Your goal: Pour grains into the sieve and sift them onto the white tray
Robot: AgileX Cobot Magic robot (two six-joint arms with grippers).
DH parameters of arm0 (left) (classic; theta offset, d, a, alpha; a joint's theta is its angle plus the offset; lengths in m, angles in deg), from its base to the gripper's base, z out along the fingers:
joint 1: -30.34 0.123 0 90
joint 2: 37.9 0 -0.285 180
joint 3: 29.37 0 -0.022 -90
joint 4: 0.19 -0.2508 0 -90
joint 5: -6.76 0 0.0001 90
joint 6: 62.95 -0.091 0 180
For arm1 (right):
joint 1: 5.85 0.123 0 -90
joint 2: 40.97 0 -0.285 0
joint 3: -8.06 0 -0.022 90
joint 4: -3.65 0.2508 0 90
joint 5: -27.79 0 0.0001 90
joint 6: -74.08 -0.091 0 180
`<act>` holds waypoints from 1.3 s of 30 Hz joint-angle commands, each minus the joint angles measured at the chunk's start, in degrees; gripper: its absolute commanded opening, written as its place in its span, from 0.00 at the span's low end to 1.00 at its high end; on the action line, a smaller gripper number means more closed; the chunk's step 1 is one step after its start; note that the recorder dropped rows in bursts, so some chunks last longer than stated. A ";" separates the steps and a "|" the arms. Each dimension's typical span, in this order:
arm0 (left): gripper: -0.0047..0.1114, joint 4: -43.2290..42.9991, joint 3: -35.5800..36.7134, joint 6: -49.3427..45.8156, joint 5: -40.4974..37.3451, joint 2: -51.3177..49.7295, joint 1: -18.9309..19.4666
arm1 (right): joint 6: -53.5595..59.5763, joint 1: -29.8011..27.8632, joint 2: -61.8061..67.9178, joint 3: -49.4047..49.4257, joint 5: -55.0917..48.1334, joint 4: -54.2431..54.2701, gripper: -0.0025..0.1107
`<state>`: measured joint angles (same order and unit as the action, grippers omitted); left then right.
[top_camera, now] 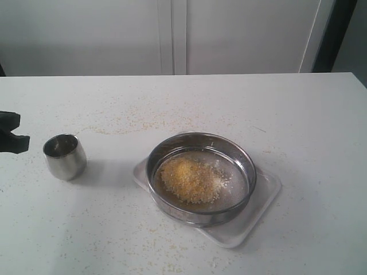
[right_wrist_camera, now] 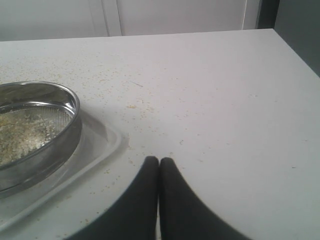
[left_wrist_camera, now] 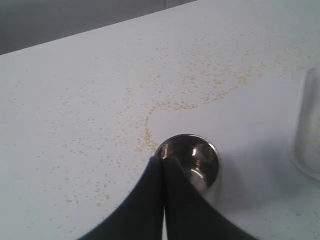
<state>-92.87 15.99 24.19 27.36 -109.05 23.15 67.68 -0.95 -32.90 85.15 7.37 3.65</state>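
Observation:
The steel sieve [top_camera: 192, 213] rests on the white tray [top_camera: 265, 193] at mid-table. A heap of yellow-orange and whitish grains [top_camera: 189, 180] lies on its mesh. My left gripper [top_camera: 18, 141] is at the far left edge, shut and empty, a short way from the small steel cup [top_camera: 65, 156]. In the left wrist view its closed tips [left_wrist_camera: 163, 159] overlap the cup [left_wrist_camera: 200, 162], which looks empty. In the right wrist view my right gripper [right_wrist_camera: 159, 160] is shut with nothing in it, low over the table beside the tray [right_wrist_camera: 100, 142] and the sieve [right_wrist_camera: 62, 137]; the grains [right_wrist_camera: 20, 132] show inside.
Loose granules [top_camera: 132, 123] are strewn over the white table, with a curved trail [left_wrist_camera: 175, 105] behind the cup. A blurred pale object [left_wrist_camera: 310, 130] sits at the left wrist view's edge. The table's far edge meets a grey wall.

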 commanded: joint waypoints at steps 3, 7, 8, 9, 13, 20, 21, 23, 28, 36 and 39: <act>0.04 3.76 0.16 -2.18 2.91 0.70 0.15 | 0.09 -0.38 -0.28 0.12 0.79 0.00 0.02; 0.04 17.83 0.16 -15.79 -0.38 0.70 0.04 | 0.09 -0.38 -0.28 0.12 0.79 0.00 0.02; 0.04 20.52 0.16 -18.87 -1.42 0.70 -0.10 | 0.09 -0.38 -0.28 0.12 0.79 0.00 0.02; 0.04 24.66 0.16 -23.20 -2.91 0.70 -0.49 | 0.09 -0.38 -0.28 0.12 0.79 0.00 0.02; 0.04 41.03 0.16 -42.22 -13.07 1.14 -2.92 | 0.09 -0.38 -0.28 0.12 0.79 0.00 0.02; 0.04 75.74 -1.31 -82.43 -38.78 3.12 -9.36 | 0.09 -0.38 -0.28 0.12 0.79 0.00 0.02; 0.04 77.12 -1.57 -82.94 -41.40 3.44 -9.63 | 0.09 -0.38 -0.28 0.12 0.79 0.00 0.02; 0.04 78.86 -1.57 -83.15 -45.21 4.30 -10.30 | 0.09 -0.38 -0.28 0.12 0.79 0.00 0.02; 0.04 84.58 -1.57 -84.16 -50.53 6.86 -10.41 | 0.09 -0.38 -0.28 0.12 0.79 0.00 0.02; 0.04 99.14 -1.57 -94.13 -54.24 11.51 -10.41 | 0.09 -0.38 -0.28 0.12 0.79 0.00 0.02; 0.04 101.40 -1.57 -95.11 -56.17 12.79 -10.41 | 0.09 -0.38 -0.28 0.12 0.79 0.00 0.02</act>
<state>5.61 14.73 -69.64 -26.26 -97.70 12.98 67.68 -0.95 -32.90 85.15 7.37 3.65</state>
